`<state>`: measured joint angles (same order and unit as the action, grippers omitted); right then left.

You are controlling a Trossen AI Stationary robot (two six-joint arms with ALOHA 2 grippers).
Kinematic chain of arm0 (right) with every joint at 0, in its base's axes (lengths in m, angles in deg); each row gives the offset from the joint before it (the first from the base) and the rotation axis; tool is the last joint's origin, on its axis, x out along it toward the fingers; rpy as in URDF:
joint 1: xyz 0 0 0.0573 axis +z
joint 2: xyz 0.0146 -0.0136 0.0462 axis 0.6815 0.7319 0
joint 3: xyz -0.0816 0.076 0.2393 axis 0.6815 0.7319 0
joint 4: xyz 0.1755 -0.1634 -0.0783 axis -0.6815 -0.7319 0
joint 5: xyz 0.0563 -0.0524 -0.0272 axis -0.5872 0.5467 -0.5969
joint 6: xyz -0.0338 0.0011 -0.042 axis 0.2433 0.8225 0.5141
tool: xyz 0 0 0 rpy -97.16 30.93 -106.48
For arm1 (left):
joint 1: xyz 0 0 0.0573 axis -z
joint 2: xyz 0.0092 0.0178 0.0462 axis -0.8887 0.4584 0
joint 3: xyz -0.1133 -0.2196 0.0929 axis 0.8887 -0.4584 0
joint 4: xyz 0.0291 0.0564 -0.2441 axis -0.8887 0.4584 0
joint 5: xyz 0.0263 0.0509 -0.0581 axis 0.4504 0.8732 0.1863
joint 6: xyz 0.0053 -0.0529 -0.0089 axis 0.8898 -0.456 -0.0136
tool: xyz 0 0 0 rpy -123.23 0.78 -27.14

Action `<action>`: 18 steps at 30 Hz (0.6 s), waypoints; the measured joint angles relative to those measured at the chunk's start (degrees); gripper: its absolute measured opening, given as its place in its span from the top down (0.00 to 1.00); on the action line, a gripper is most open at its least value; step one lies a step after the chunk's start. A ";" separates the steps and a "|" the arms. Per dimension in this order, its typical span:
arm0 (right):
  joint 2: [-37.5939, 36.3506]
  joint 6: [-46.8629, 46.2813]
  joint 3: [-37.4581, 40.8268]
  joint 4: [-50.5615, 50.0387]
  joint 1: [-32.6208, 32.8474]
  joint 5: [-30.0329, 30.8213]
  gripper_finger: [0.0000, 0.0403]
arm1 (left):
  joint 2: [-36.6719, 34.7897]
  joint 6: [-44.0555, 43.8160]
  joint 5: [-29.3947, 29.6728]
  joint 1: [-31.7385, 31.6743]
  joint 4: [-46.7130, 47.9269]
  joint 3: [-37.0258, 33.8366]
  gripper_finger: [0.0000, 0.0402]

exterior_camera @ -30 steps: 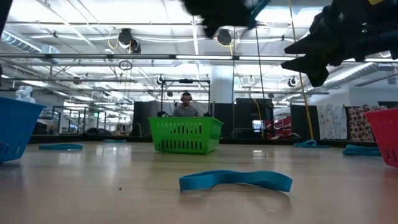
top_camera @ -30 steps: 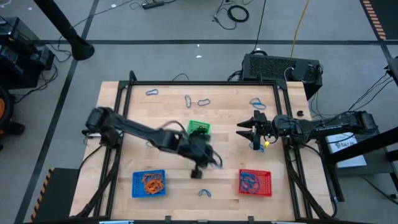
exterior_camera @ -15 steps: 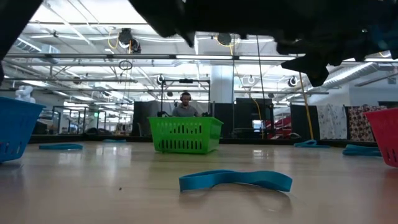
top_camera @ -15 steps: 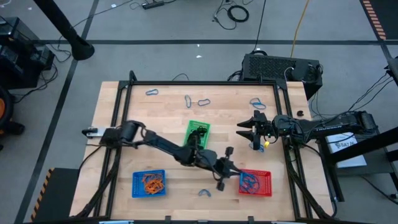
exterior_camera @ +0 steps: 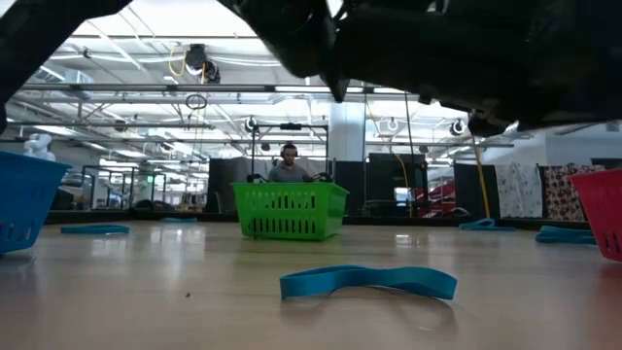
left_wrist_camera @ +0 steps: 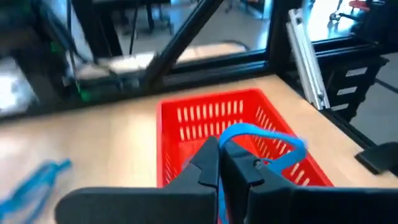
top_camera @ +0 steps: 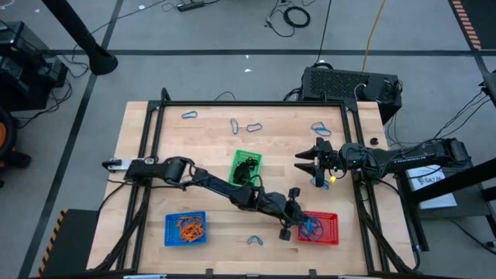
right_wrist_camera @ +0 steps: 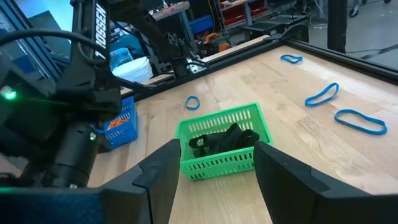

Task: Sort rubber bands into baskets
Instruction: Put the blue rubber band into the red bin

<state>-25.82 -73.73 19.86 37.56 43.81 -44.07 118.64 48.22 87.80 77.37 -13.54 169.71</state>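
Observation:
My left gripper [top_camera: 302,222] reaches from the table's left over the left rim of the red basket [top_camera: 324,229], shut on a blue rubber band [left_wrist_camera: 273,138]. The red basket holds more blue bands. The green basket [top_camera: 247,164] at mid-table holds black bands. The blue basket [top_camera: 186,228] at the near left holds orange ones. One loose blue band [top_camera: 255,240] lies flat on the wood near the front edge; in the low view this band [exterior_camera: 367,282] lies closest. My right gripper [top_camera: 304,163] waits open at the right, right of the green basket [right_wrist_camera: 221,146]. My left gripper pinches the blue rubber band between its two fingertips, at one end of the loop [left_wrist_camera: 231,134]. The fingers come nearly level from the table's left, slanting a little down. The rest of the loop sticks out past the fingertips, clear of the table, above the red basket [left_wrist_camera: 205,115].
Several blue bands lie loose along the far side of the table [top_camera: 190,115], [top_camera: 253,127], [top_camera: 320,128]. A black frame [top_camera: 353,178] borders the wooden top. A black box [top_camera: 349,84] stands beyond the far right corner. A person sits far off in the room [exterior_camera: 290,167].
My left gripper has swung toward the table's right edge and gone lower, from the space between the green and red baskets to the red basket's left rim. It has stayed shut.

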 joint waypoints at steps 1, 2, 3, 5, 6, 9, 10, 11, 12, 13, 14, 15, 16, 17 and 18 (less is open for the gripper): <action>0.00 0.18 0.00 0.09 0.01 0.00 0.51 | 0.32 -2.13 0.15 -0.09 1.93 1.12 0.99; 0.00 0.33 0.00 0.20 0.00 0.00 0.51 | 0.44 -4.13 0.11 -0.28 4.19 2.20 0.98; 0.00 0.50 0.00 0.30 0.01 0.00 0.51 | 0.58 -5.11 -0.23 -0.51 6.14 3.21 0.97; 0.00 0.65 0.00 0.43 0.01 0.00 0.51 | 0.59 -5.30 -1.20 -0.92 10.51 5.07 0.93; 0.00 0.65 0.00 0.44 0.01 0.00 0.51 | 0.61 -5.34 -1.70 -1.05 12.68 6.05 0.90; 0.00 0.65 0.00 0.46 0.01 0.00 0.51 | 0.64 -5.15 -3.99 -1.27 15.57 7.49 0.81; 0.00 0.65 0.00 0.45 0.01 0.00 0.51 | 0.64 -5.05 -4.61 -1.19 15.93 7.81 0.78; 0.00 0.65 0.00 0.47 -0.01 0.00 0.51 | 0.64 -5.13 -4.71 -1.13 16.44 8.13 0.75; 0.00 0.65 0.00 0.45 0.01 0.00 0.51 | 0.63 -5.34 -4.81 -1.08 17.07 8.29 0.73; 0.00 0.65 0.00 0.43 -0.01 0.00 0.51 | 0.61 -5.41 -4.91 -1.08 17.80 8.29 0.71; 0.00 0.65 0.00 0.43 0.00 0.01 0.51 | 0.61 -5.43 -5.04 -1.17 18.84 8.29 0.69; 0.00 0.65 0.00 0.43 0.01 0.00 0.51 | 0.61 -5.47 -5.17 -1.36 20.05 8.29 0.68; 0.00 0.65 0.00 0.43 0.01 0.01 0.51 | 0.64 -5.48 -5.56 -1.59 21.16 8.29 0.67; 0.00 0.65 0.00 0.42 0.00 0.00 0.51 | 0.64 -5.54 -6.26 -1.72 22.04 8.29 0.66; 0.00 0.65 0.00 0.41 0.01 0.00 0.51 | 0.59 -6.20 -6.99 -1.89 22.60 8.29 0.66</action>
<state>-25.82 -73.08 19.86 37.98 43.82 -44.07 119.23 42.02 80.81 75.48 9.05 178.01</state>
